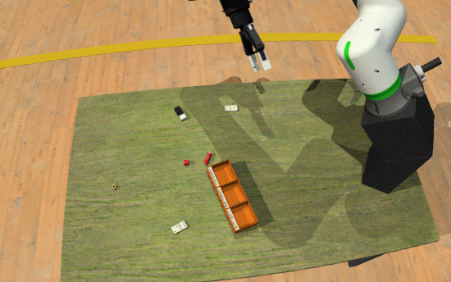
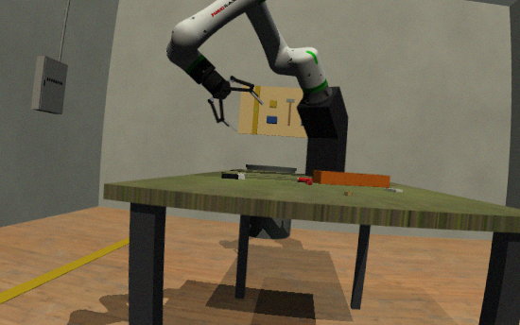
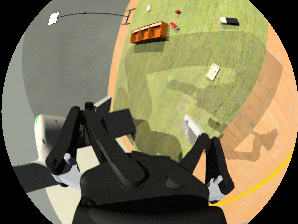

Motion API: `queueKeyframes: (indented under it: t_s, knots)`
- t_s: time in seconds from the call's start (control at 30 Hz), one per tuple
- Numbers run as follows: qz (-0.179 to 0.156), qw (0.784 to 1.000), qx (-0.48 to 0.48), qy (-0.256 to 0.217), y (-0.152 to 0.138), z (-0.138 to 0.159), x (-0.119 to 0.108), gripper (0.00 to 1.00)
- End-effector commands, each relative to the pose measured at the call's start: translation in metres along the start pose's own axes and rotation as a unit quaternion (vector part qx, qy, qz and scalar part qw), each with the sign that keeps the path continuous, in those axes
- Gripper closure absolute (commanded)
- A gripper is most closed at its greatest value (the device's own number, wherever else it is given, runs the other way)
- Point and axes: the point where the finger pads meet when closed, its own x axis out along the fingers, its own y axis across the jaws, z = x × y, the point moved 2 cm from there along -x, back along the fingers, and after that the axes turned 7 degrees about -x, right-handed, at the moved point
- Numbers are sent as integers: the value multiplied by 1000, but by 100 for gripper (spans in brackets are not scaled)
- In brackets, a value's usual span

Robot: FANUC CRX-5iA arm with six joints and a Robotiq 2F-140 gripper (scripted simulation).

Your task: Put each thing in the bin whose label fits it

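With the gripper [image 1: 260,62] raised beyond the tabletop [image 1: 123,254] far edge, jaws spread and empty, descending on the small red cylinder [image 1: 207,158] close to the orange bins [image 1: 233,196] risks tipping them.

The arm [image 2: 279,52] is glossy white, built of rounded, swollen segments with bright green rings at the joints — one green band sits just above the base, and a curved green stripe marks the shoulder casing [image 1: 371,45]. Small dark screw holes dot the white shell. Red lettering runs along the upper link [image 2: 222,10]. It rises from a grey collar on a black, blocky pedestal [image 1: 406,164]. The wrist turns black, ending in a black linkage gripper [image 1: 260,63] — thin bars with pale grey fingertip pads [image 1: 266,64].
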Motion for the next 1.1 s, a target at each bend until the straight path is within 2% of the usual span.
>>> queueKeyframes:
  t_s: [0.0, 0.53, 0.57, 0.67, 0.73, 0.87, 1.07]
  knots:
    - [0, 1000, 0, 0, 0, 0, 0, 0]
    - [0, 1000, 0, 0, 0, 0, 0, 0]
    - [24, 1000, 5, 5, -5, -6, 4, 85]
    - [2, 997, 45, -54, -13, 2, 20, 85]
    - [1, 997, 46, -56, -12, 2, 20, 85]
    - [13, 991, 81, -103, -22, 5, 35, 85]
    - [36, 983, 111, -145, -30, 7, 48, 85]
